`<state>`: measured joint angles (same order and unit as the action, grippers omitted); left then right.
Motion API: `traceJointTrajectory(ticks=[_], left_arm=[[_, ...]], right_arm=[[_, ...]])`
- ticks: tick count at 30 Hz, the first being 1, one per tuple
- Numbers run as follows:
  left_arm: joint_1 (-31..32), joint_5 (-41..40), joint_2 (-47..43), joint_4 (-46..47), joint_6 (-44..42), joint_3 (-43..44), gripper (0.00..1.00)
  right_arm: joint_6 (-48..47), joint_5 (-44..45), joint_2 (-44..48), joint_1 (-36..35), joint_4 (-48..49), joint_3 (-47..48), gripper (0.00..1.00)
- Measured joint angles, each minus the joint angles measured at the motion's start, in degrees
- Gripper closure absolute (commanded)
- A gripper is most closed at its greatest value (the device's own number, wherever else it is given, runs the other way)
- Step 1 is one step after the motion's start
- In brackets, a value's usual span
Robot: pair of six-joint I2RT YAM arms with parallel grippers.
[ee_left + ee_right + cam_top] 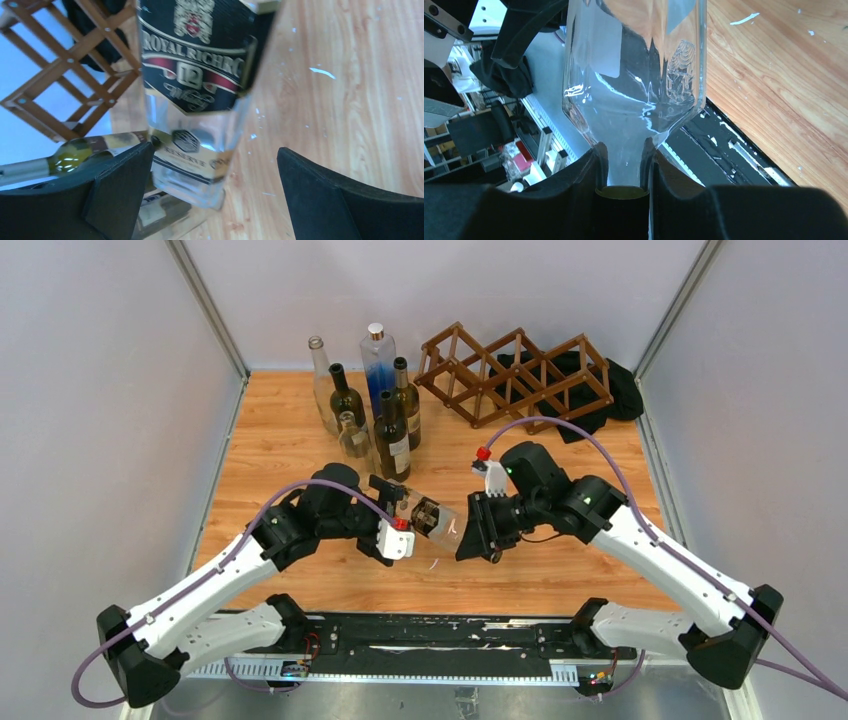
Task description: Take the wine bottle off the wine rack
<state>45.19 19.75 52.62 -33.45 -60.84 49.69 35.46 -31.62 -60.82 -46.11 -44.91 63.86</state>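
Clear glass with a black and gold label: that's the wine bottle (432, 520), and it's already well clear of the wine rack (515, 375), out in front of it toward the arms and lying roughly sideways between the two grippers. The right gripper (624, 165) has its jaws clamped on the neck, so it's carrying the load. The left gripper (212, 165) is spread wide at the base end, one finger on each side, not pinching anything. Every rack cell I can see from above looks empty. A bunch of standing bottles (375, 405) sits just left of the rack, and a black cloth (620, 390) is bunched behind it. So I'd say the pull-out is basically done. What's left is closing the left gripper on the base end, then setting the bottle down somewhere, probably near that bunch.
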Motion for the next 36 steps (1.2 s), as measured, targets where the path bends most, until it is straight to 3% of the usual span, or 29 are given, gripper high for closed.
traceJointTrajectory(ticks=[5, 12, 14, 16, 18, 20, 21, 27, 36], left_arm=[[0.0, -1.6, -1.5, 6.4, 1.1, -2.6, 0.00], [0.1, -1.3, -0.6, 5.5, 1.4, -2.5, 0.01], [0.1, -0.9, 0.2, 4.3, 1.3, -2.3, 0.08], [0.1, -0.4, 1.1, 2.8, 1.0, -1.9, 0.24], [0.1, 0.1, 1.5, 1.6, 0.9, -1.6, 0.54], [0.1, 0.3, 1.8, 0.4, 0.5, -0.9, 0.93], [0.2, 0.1, 1.9, 0.0, 0.4, -0.5, 1.00], [0.2, -0.6, 1.6, -0.5, 8.9, 0.4, 1.00], [0.2, 0.9, -0.6, 1.7, 28.6, 4.6, 1.00]], right_arm=[[-2.4, -1.4, -3.9, -2.1, -2.0, 3.5, 1.00], [-3.6, -0.3, -6.4, -4.9, -3.1, 7.4, 1.00], [-3.8, -0.5, -6.8, -5.9, -3.1, 8.0, 1.00], [-3.9, -0.6, -6.9, -6.8, -2.8, 8.1, 1.00], [-4.0, -0.7, -6.9, -7.0, -2.8, 8.3, 0.88], [-4.3, -0.5, -6.9, -7.0, -3.0, 8.7, 0.61], [-4.3, -0.3, -6.8, -7.0, -2.9, 8.8, 0.51], [-5.8, 5.0, -3.4, -7.1, 0.6, 10.6, 0.11], [-6.4, 19.9, 8.1, -7.2, 8.7, 11.9, 0.05]])
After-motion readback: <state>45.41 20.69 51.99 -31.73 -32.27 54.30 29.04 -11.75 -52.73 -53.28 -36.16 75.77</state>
